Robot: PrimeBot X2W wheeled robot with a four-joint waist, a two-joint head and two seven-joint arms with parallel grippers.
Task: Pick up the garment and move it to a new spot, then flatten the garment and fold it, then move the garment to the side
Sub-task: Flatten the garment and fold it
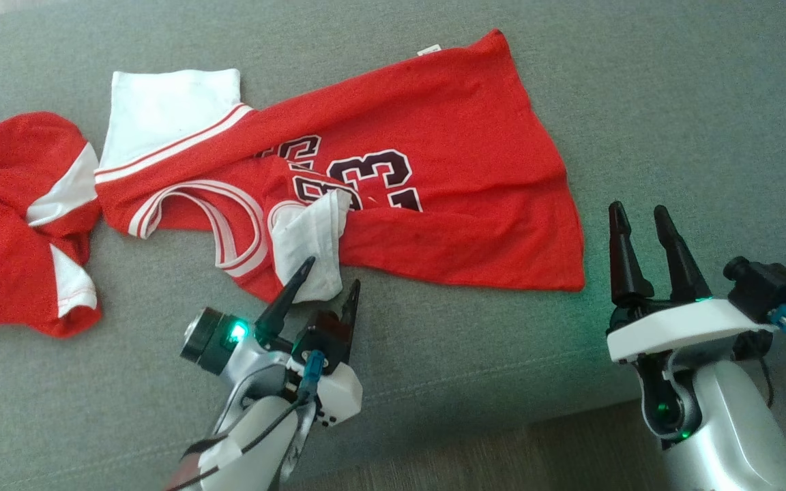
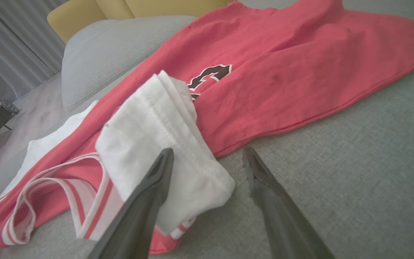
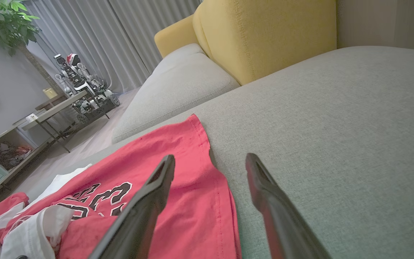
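Observation:
A red jersey with white sleeves and the number 23 lies spread on the grey sofa cushion, its hem toward the right. One white sleeve is folded over onto the red front near the neckline. My left gripper is open just below that sleeve; in the left wrist view the sleeve lies by the left finger and nothing is held. My right gripper stands open on bare cushion, right of the jersey's lower hem corner. The right wrist view shows the jersey's hem beside the left finger.
A second red and white garment lies crumpled at the left edge of the cushion. The cushion's front edge runs along the bottom, with floor below. A yellow backrest stands beyond the cushion.

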